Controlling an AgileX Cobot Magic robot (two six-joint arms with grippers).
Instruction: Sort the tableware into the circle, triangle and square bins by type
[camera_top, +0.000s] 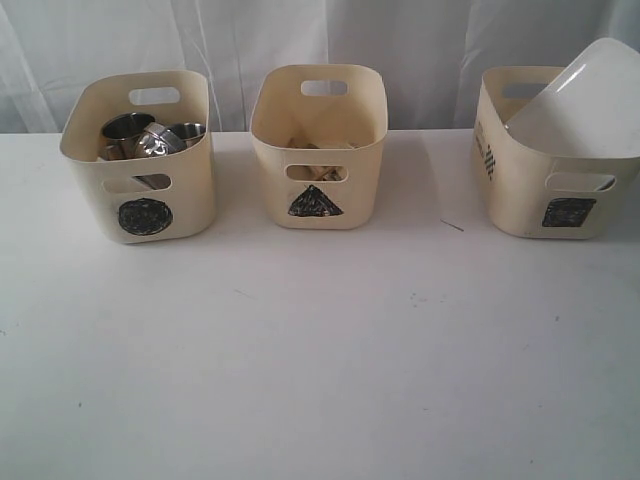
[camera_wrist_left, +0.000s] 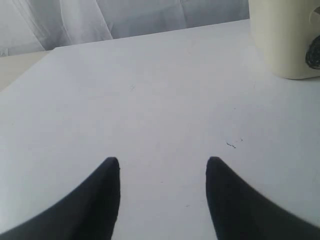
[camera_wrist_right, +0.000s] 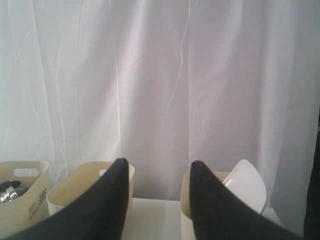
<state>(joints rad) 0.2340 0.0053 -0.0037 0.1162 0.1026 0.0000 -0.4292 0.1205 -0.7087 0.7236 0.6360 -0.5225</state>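
Note:
Three cream bins stand in a row at the back of the white table. The circle bin (camera_top: 140, 150) on the left holds steel mugs (camera_top: 128, 128) and a steel bowl (camera_top: 160, 140). Wooden pieces show inside the triangle bin (camera_top: 318, 145) in the middle. A large white square plate (camera_top: 580, 100) leans out of the square bin (camera_top: 545, 165) on the right. Neither gripper appears in the exterior view. My left gripper (camera_wrist_left: 162, 162) is open over bare table, with the circle bin (camera_wrist_left: 285, 37) off to one side. My right gripper (camera_wrist_right: 157, 165) is open, empty and faces the bins.
A white curtain (camera_top: 320, 40) hangs behind the bins. The table's white top (camera_top: 320, 360) stretches in front of them with a few small dark specks. The table's edge (camera_wrist_left: 25, 55) shows in the left wrist view.

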